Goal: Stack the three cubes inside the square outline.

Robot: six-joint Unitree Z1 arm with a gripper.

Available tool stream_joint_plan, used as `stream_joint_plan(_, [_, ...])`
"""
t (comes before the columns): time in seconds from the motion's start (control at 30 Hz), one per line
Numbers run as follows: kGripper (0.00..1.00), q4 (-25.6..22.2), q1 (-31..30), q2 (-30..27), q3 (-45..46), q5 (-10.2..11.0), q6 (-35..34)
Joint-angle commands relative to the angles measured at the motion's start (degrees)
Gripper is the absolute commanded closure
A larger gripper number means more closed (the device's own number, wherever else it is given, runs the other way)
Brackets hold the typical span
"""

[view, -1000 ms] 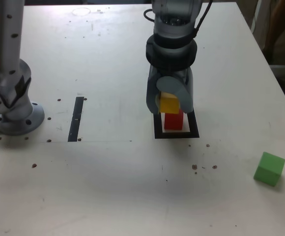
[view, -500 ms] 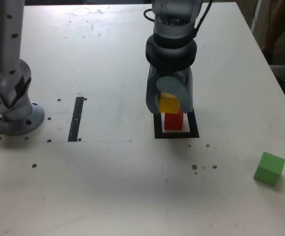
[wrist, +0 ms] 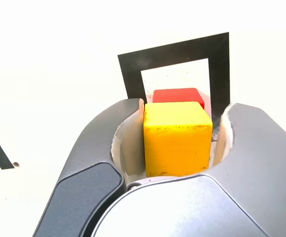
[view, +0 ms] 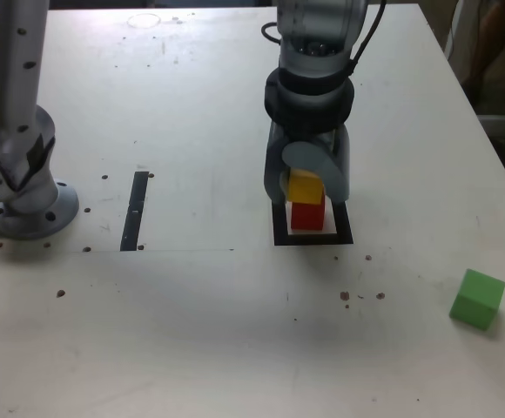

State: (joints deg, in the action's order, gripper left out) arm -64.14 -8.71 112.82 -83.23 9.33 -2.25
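Exterior view. Gripper [view: 306,185] hangs nose-down at centre frame, just above the square outline [view: 313,237]. Its grey jaws flank the yellow cube [view: 306,187]. From this angle I cannot tell whether the jaws press the cube or stand clear of it. Yellow cube sits on top of the red cube [view: 307,215], roughly square to it. Red cube stands on the white centre of the outline. Green cube [view: 477,299] lies alone in the lower right of the frame, well apart from the stack, on the bare white table [view: 218,331]. A narrow black strip [view: 135,210] lies left of centre. Grey arm base [view: 22,187] at the left edge.

Wrist view. Gripper [wrist: 177,140] fills the lower half of the frame, with one dark grey jaw on each side of the yellow cube [wrist: 177,140]. A thin gap shows between the right pale pad and the cube's side, so the jaws stand slightly open around the cube rather than clamped on it. Red cube [wrist: 177,95] peeks out beyond the yellow one. Square outline [wrist: 172,57] frames both, upper centre of the frame.
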Motion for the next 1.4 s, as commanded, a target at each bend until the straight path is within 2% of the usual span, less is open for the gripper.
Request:
stream_joint_plan(0.0, [0.16,-0.44,0.1,-0.39,0.37,0.12,-0.1])
stream_joint_plan(0.17, [0.02,-1.08,0.1,-1.15,1.12,-0.19,-0.67])
stream_joint_plan(0.5, [0.01,-2.65,-0.09,-3.92,1.36,-0.95,-0.74])
stream_joint_plan(0.6, [0.01,-4.59,-0.59,-5.46,0.85,-1.43,-0.74])
stream_joint_plan(0.8, [0.01,-9.16,-2.49,-6.24,-3.06,-0.75,-0.8])
stream_joint_plan(0.97, [0.02,-14.82,-4.42,-3.03,-10.46,-0.82,-0.98])
stream_joint_plan(1.2, [0.04,-21.93,-7.92,5.26,-28.33,2.53,-0.15])
stream_joint_plan(1.37, [0.07,-24.08,-9.19,9.99,-36.56,3.27,1.07])
